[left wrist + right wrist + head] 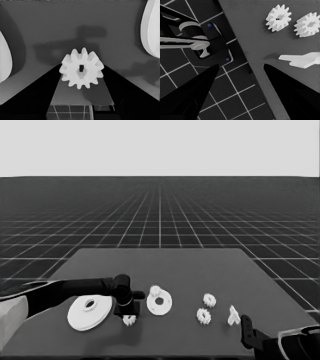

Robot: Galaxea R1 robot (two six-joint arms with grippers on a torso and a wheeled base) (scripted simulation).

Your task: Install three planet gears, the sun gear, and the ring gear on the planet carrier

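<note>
My left gripper [128, 314] reaches in from the left and stands between the two round parts. In the left wrist view its fingertips press both sides of a planet gear [81, 68], so it is shut on that gear [129, 320] low over the table. The ring gear, the larger round part [82, 315], lies just left of it. The planet carrier, the smaller round part [161, 304], lies just right, with one small gear [155, 291] on its far edge. Two more gears [209, 299] [203, 316] lie farther right. My right gripper [246, 330] waits open at the lower right corner.
A thin white piece [233, 315] lies close to the right gripper, near the table's front right corner; in the right wrist view it [301, 60] sits beside the two loose gears [278, 17] [308, 24]. Dark machinery [210, 45] shows past the table's edge.
</note>
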